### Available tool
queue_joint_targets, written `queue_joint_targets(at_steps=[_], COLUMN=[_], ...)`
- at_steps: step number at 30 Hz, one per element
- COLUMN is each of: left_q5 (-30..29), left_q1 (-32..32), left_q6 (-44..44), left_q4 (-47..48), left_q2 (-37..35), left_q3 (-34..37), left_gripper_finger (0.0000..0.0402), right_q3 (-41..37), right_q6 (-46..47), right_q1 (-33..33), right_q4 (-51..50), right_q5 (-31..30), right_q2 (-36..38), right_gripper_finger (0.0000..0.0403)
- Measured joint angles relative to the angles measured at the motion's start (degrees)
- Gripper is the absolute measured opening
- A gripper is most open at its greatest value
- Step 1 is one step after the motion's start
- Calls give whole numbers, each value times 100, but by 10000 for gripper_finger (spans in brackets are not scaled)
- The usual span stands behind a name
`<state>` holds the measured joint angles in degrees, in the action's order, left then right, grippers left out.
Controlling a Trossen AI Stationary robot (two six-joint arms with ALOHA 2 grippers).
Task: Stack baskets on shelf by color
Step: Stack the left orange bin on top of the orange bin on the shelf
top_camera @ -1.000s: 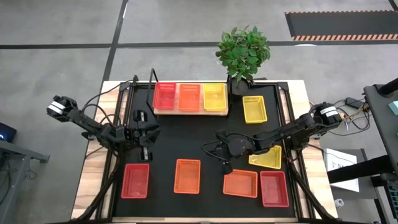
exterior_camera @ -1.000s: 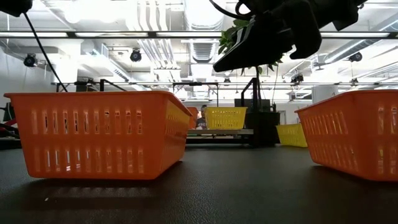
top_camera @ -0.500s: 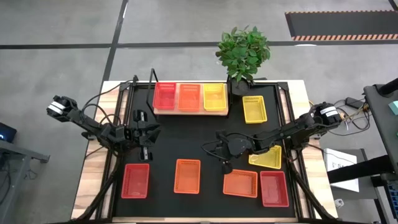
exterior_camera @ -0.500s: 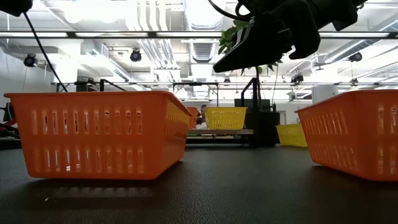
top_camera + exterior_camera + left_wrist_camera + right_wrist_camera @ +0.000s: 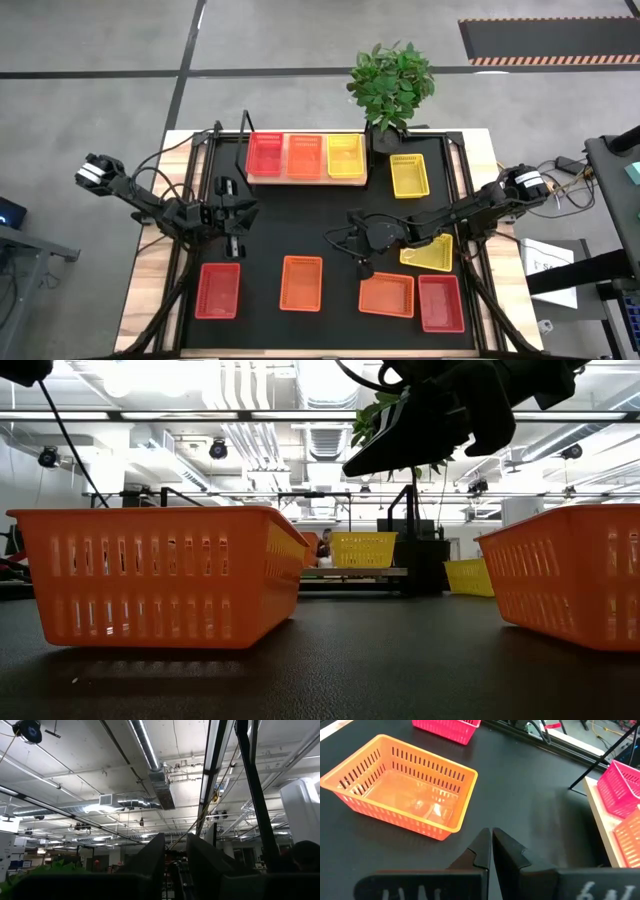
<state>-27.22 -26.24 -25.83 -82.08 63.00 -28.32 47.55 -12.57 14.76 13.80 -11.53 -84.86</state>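
Note:
The shelf (image 5: 306, 180) lies at the table's far side with a red basket (image 5: 265, 155), an orange basket (image 5: 305, 155) and a yellow basket (image 5: 345, 154) side by side on it. On the table stand a yellow basket (image 5: 410, 175), a skewed yellow basket (image 5: 428, 252), two red baskets (image 5: 218, 290) (image 5: 441, 303) and two orange baskets (image 5: 301, 283) (image 5: 387, 294). My right gripper (image 5: 491, 840) is shut and empty above the table's middle, pointing toward the near-left orange basket (image 5: 400, 790). My left gripper (image 5: 175, 862) hangs at the left, pointing upward, narrowly open and empty.
A potted plant (image 5: 392, 85) stands at the far edge, next to the shelf's right end. The shelf's black frame upright (image 5: 245, 140) is at its left end. Bare black tabletop (image 5: 300, 220) lies between the shelf and the near row of baskets.

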Motion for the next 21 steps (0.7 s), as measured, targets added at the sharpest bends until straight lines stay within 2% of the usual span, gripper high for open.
queue_joint_targets(at_steps=[7, 13, 17, 21], left_q5=[17, 13, -46, -151], left_q1=[0, 0, -2, -2], left_q6=[702, 1830, 2748, 3815], left_q4=[5, 181, 1197, 3268], left_q2=[461, 980, 1147, 1059], left_q3=[-64, -188, -354, -813], left_gripper_finger=[63, 63, 63, 63], right_q3=[-208, -399, -402, -402], right_q6=[-285, -534, -542, -549], right_q1=[85, 228, 282, 299], right_q4=[346, 913, 927, 849], right_q5=[0, -1, -1, -2], right_q2=[69, 263, 317, 317], right_gripper_finger=[9, 9, 9, 9])
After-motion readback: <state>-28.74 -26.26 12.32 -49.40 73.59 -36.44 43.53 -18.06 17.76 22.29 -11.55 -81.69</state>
